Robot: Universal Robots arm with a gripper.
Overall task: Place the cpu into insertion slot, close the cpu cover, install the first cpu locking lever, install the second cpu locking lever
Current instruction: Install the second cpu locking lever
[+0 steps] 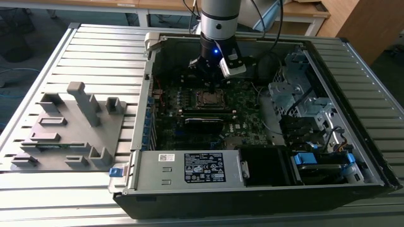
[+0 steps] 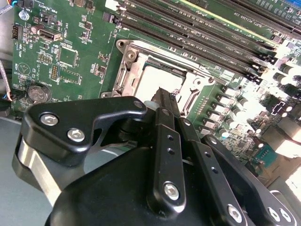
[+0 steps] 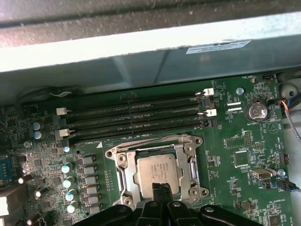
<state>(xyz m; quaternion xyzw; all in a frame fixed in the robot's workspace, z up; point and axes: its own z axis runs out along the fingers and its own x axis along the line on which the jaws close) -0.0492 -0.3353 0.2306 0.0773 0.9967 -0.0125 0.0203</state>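
Over the insertion slot (image 3: 157, 172), the gripper's (image 3: 161, 189) closed, empty fingertips hide one edge of the seated cpu (image 3: 157, 173).

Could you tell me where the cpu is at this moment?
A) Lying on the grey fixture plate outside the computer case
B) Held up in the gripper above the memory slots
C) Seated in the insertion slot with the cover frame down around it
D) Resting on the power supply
C: in the first wrist view the cpu lies flat in the insertion slot, with the cpu cover framing it and the gripper at its edge.
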